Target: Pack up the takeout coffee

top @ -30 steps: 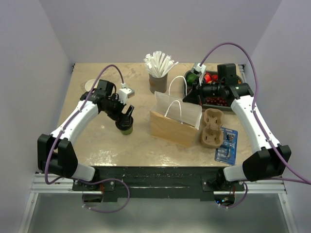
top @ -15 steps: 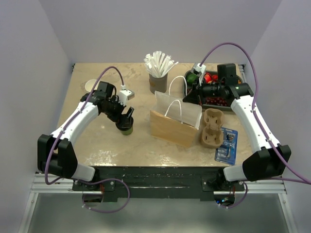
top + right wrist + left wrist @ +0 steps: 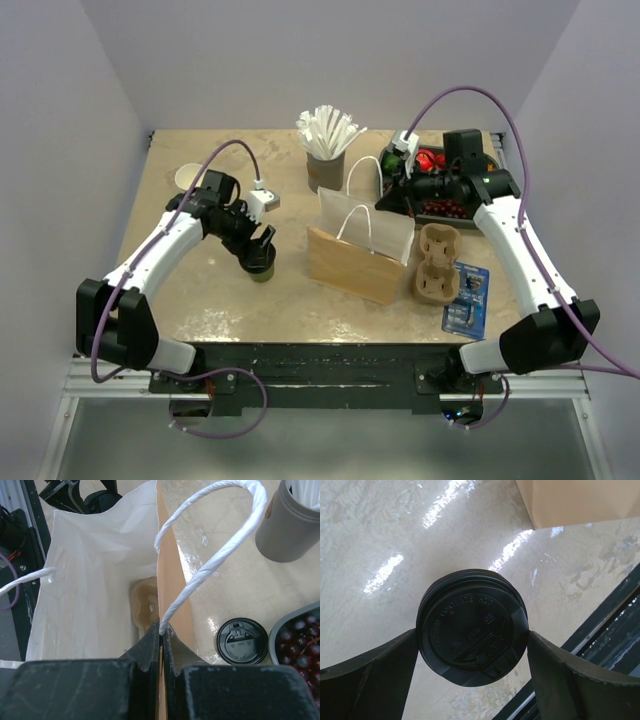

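Observation:
The takeout coffee (image 3: 262,264), a green cup with a black lid (image 3: 472,627), stands on the table left of the brown paper bag (image 3: 355,262). My left gripper (image 3: 262,250) reaches down over it. In the left wrist view its fingers (image 3: 380,670) touch both sides of the lid, with my left gripper (image 3: 472,634) shut on the cup. My right gripper (image 3: 388,198) is shut on the bag's back rim, where a white handle (image 3: 215,560) joins it. The right wrist view shows my right gripper (image 3: 161,630) pinching that rim, with the bag's white inside (image 3: 90,580) open.
A grey cup of white straws (image 3: 325,165) stands behind the bag. A tan cup carrier (image 3: 437,262) and a blue packet (image 3: 467,300) lie to its right. A dark tray of red fruit (image 3: 445,205) sits at the back right. A loose black lid (image 3: 241,641) lies by the tray.
My left gripper's fingers have closed in onto the cup's lid. My right gripper has shifted slightly left and back with the bag's rim.

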